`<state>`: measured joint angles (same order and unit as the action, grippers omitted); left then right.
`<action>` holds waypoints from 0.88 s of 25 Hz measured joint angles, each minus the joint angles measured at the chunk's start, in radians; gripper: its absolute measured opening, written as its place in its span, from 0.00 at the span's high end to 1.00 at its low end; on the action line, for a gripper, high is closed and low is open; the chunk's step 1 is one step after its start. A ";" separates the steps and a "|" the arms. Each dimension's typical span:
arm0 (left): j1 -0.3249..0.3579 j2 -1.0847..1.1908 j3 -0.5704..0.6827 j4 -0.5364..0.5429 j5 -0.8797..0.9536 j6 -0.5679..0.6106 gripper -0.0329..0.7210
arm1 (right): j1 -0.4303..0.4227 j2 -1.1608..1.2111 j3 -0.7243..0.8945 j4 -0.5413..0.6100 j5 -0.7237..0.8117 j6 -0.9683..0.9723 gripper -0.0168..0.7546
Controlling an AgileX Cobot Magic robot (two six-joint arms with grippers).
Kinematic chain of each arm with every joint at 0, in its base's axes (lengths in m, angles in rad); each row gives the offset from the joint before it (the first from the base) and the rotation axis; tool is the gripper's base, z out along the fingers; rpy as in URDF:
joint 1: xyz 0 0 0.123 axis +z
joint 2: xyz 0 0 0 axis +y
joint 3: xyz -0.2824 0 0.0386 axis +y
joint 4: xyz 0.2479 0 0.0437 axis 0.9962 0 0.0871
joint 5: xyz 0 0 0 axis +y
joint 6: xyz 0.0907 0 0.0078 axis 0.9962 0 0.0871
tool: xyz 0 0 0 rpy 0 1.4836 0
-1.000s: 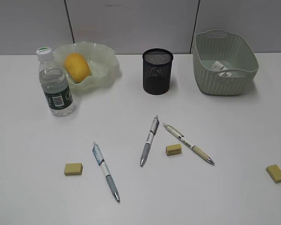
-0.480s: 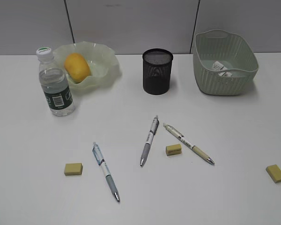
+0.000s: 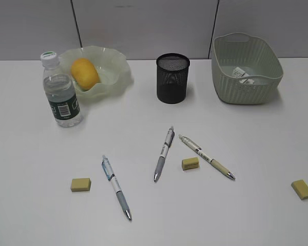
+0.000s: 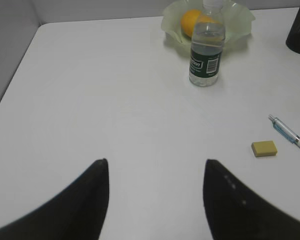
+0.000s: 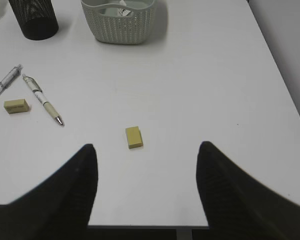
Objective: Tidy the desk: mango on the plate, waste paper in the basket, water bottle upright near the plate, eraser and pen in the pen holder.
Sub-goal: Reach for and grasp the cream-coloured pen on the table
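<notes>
The back of the desk [image 3: 36,205] is lined with standing things: the water bottle [image 3: 61,92] just beside the plate [image 3: 115,72] holding the mango [image 3: 85,73], then the pen holder [image 3: 172,78], then the basket [image 3: 246,69], with open gaps between them. The front middle is littered with flat things: three pens [image 3: 164,154] and two erasers [image 3: 80,184], probably low enough to pass over. The left front stretch lies bare, the right one but for an eraser.

No legible text anywhere. water bottle [image 3: 61,95] has a dark green label with white print, too small to read. Waste paper [image 3: 243,75] in the basket [image 3: 246,89]: print unreadable too.
</notes>
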<state>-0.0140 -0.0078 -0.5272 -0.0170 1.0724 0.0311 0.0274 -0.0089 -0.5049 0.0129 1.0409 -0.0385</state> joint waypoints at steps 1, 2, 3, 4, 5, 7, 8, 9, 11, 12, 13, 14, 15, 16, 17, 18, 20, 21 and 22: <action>0.000 0.000 0.000 0.000 0.000 0.000 0.36 | 0.000 0.000 0.000 0.000 0.000 0.000 0.34; 0.000 0.000 0.000 0.000 0.000 0.000 0.36 | 0.000 0.000 0.000 0.000 0.000 0.000 0.34; 0.000 0.000 0.000 0.000 0.000 0.000 0.36 | 0.000 0.000 0.000 0.000 0.000 0.000 0.34; 0.000 0.000 0.000 0.000 0.000 0.000 0.36 | 0.000 0.000 0.000 0.000 0.000 0.000 0.34; 0.000 0.000 0.000 0.000 0.000 0.000 0.36 | 0.000 0.000 0.000 0.000 0.000 0.000 0.34; 0.000 0.000 0.000 0.000 0.000 0.000 0.36 | 0.000 0.000 0.000 0.000 0.000 0.000 0.34; 0.000 0.000 0.000 0.000 0.000 0.000 0.37 | 0.000 0.000 0.000 0.000 0.000 0.000 0.34; 0.000 0.000 0.000 0.000 0.000 0.000 0.37 | 0.000 0.000 0.000 0.000 0.000 0.000 0.34; 0.000 0.000 0.000 0.000 0.000 0.000 0.38 | 0.000 0.000 0.000 0.000 0.000 0.000 0.34; 0.000 0.000 0.000 0.000 0.000 0.000 0.39 | 0.000 0.000 0.000 0.000 0.000 0.000 0.34; 0.000 0.000 0.000 0.000 -0.001 0.000 0.40 | 0.000 0.000 0.000 0.000 0.000 0.000 0.34; 0.000 0.000 0.000 0.000 -0.001 0.000 0.40 | 0.000 0.000 0.000 0.000 0.000 0.000 0.34; 0.000 0.000 0.000 0.000 -0.001 0.001 0.40 | 0.000 0.000 0.000 0.000 0.000 0.000 0.34; 0.000 0.000 0.000 0.000 -0.001 0.001 0.40 | 0.000 0.000 0.000 0.000 0.000 0.000 0.34; 0.000 0.000 0.000 0.000 -0.001 0.001 0.40 | 0.000 0.000 0.000 0.000 0.000 0.000 0.34; 0.000 0.000 0.000 0.000 -0.001 0.001 0.40 | 0.000 0.000 0.000 0.000 0.000 0.000 0.34; 0.000 0.000 0.000 0.000 -0.001 0.001 0.41 | 0.000 0.000 0.000 0.000 0.000 0.000 0.34; 0.000 0.000 0.000 0.000 -0.001 0.001 0.41 | 0.000 0.000 0.000 0.000 0.000 0.000 0.34; 0.000 0.000 0.000 0.000 -0.001 0.001 0.41 | 0.000 0.000 0.000 0.000 0.000 0.000 0.34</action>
<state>-0.0140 -0.0078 -0.5272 -0.0170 1.0712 0.0319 0.0274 -0.0089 -0.5049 0.0129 1.0409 -0.0385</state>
